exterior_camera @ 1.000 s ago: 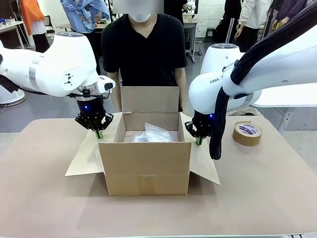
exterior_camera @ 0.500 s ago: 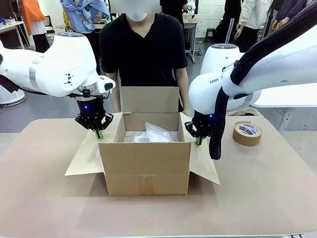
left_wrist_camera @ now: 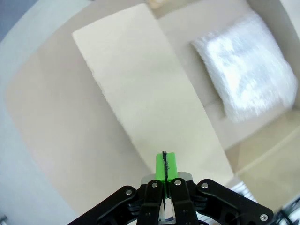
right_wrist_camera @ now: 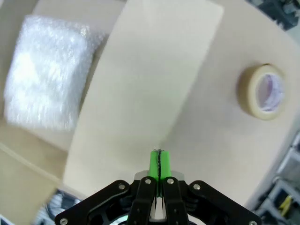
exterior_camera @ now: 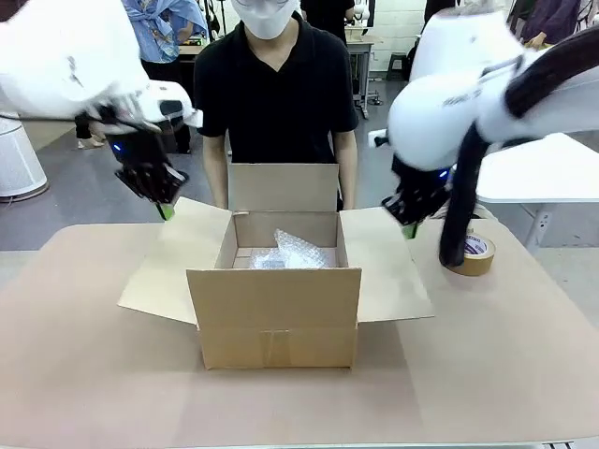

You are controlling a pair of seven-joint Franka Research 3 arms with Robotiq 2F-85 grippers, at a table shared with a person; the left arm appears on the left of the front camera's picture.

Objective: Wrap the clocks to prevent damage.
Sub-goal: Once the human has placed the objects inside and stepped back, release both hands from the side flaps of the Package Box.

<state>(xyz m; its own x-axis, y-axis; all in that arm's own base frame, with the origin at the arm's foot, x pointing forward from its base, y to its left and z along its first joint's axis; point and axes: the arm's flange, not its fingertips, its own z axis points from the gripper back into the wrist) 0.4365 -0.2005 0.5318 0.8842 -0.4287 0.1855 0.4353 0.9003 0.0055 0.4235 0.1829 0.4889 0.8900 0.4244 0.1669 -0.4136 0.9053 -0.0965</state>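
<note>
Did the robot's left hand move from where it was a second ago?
Yes. The left hand rose and swung toward picture left, away from the side of the cardboard box.

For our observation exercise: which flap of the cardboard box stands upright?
The far flap, nearest the person; the left flap and right flap splay outward.
</note>
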